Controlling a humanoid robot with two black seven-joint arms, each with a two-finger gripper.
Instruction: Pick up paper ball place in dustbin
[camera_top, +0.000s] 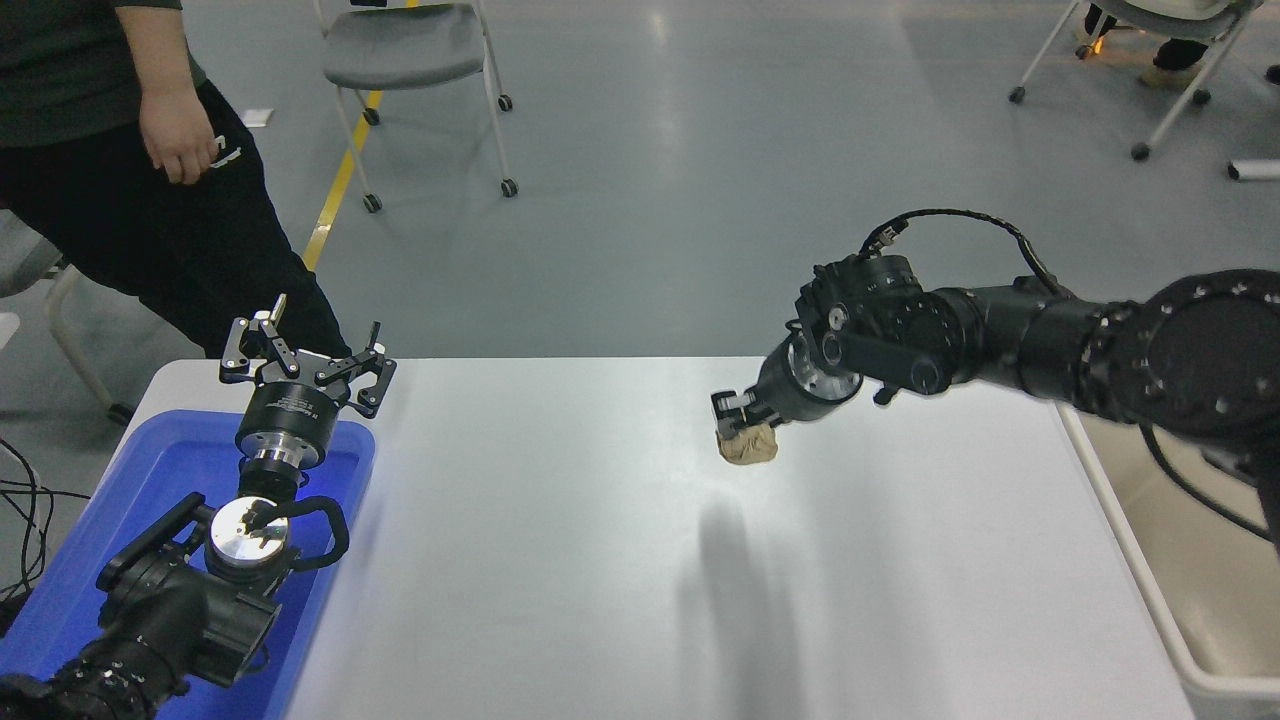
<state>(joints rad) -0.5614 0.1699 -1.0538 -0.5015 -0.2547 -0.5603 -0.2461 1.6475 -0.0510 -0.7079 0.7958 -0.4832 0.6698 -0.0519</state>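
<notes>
The tan-brown paper ball (748, 446) hangs in my right gripper (738, 418), which is shut on it and holds it well above the white table (560, 560); its shadow falls on the table below. The right arm reaches in from the right edge, raised high. The beige dustbin (1190, 600) stands at the table's right edge, partly hidden behind the right arm. My left gripper (305, 362) is open and parked over the blue tray at the lower left.
A blue plastic tray (160, 480) lies at the table's left end under the left arm. A person in dark clothes (130, 180) stands at the far left corner. Wheeled chairs (410, 50) stand on the floor beyond.
</notes>
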